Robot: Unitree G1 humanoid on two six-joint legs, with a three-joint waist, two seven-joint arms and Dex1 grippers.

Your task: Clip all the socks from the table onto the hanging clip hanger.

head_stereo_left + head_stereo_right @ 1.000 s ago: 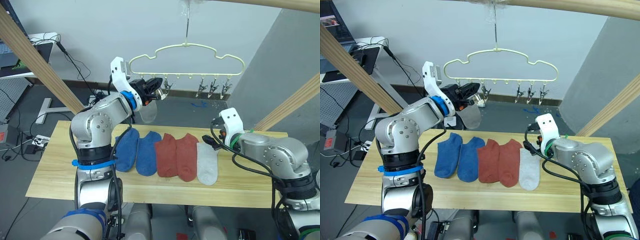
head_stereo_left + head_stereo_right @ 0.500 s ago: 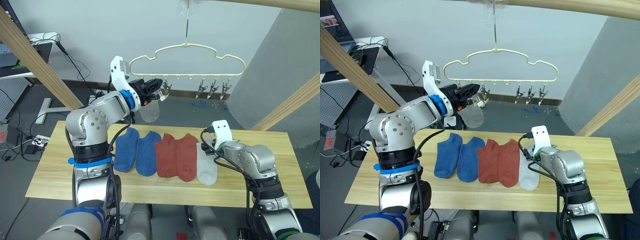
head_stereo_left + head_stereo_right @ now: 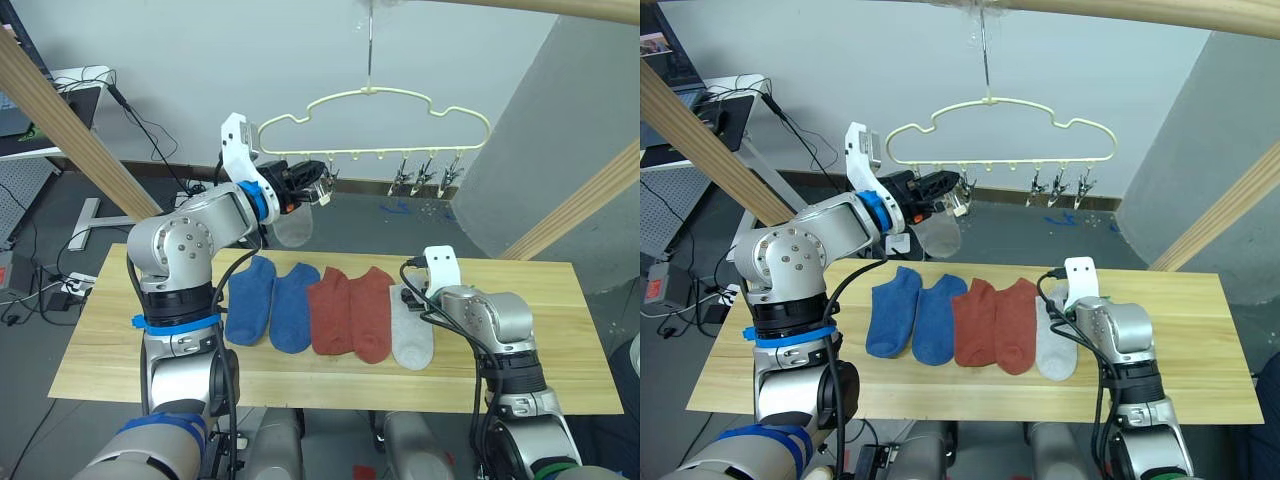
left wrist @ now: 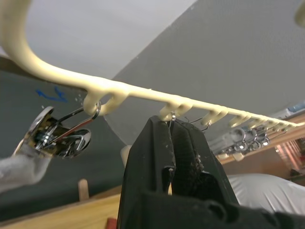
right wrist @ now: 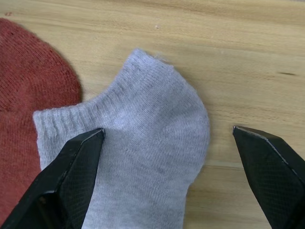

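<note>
Your left hand [image 3: 312, 186] is pinched closed at the hanger [image 3: 375, 105], beside a clipped grey sock [image 3: 292, 229]. Your right hand [image 5: 169, 179] is spread wide over another grey sock [image 5: 143, 157] — on the counter [image 3: 560, 350], beside the red pair [image 3: 350, 312].
</note>
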